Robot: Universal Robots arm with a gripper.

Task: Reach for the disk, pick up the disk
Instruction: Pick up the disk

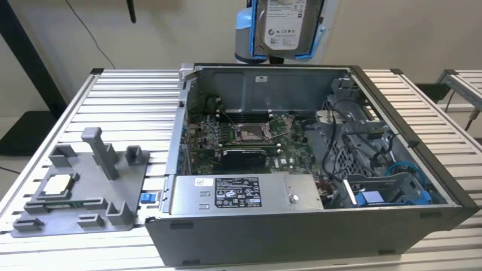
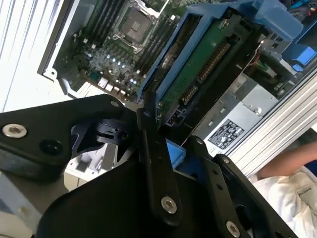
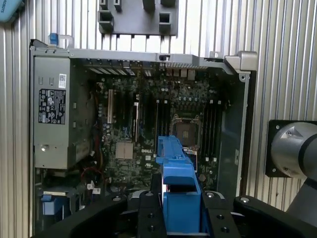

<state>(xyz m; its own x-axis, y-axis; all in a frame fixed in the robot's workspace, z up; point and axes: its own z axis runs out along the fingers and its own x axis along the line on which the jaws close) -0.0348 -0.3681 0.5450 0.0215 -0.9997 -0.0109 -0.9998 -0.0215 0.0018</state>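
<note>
Now the tool is clamped on the disk, holding it high above the open computer case.

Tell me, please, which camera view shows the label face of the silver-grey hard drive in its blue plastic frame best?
The exterior view: the silver-grey hard drive in its blue plastic frame hangs above the open grey computer case, its white label facing the camera. The second wrist view shows its green circuit-board underside instead; the first wrist view shows the blue frame's edge, held in the end effector.
</note>
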